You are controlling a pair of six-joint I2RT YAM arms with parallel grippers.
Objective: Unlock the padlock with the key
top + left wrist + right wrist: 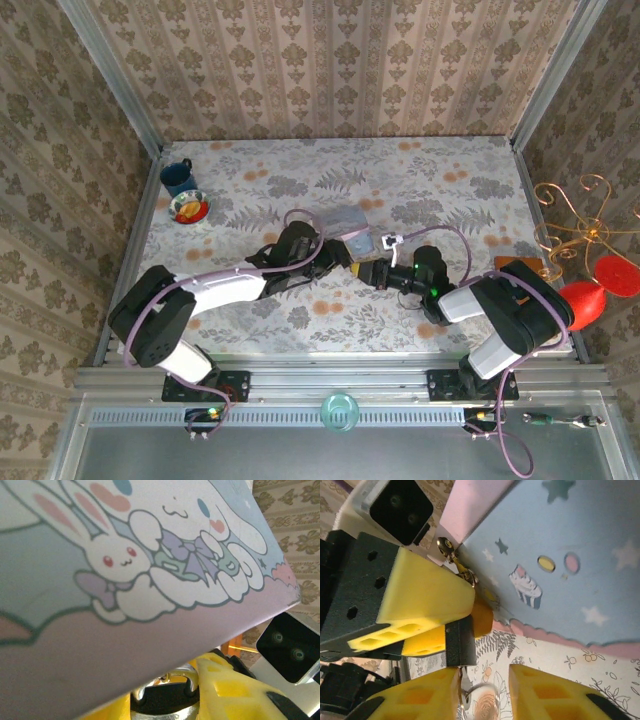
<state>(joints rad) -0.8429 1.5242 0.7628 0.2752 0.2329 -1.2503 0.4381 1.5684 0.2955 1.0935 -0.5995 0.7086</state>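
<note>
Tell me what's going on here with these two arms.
Two robot arms meet mid-table against a pale blue tin printed with cartoon bunnies. The left gripper appears to clamp the small black padlock near the tin's brass clasp. The key hangs below the padlock, apparently in its keyhole. The right gripper is open around the key, not pinching it. Whether the padlock is unlocked cannot be told.

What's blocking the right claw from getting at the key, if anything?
Nothing visible does. The key sticks out below the padlock, right in the gap between the right gripper's parted fingers and close beside one of them.
</note>
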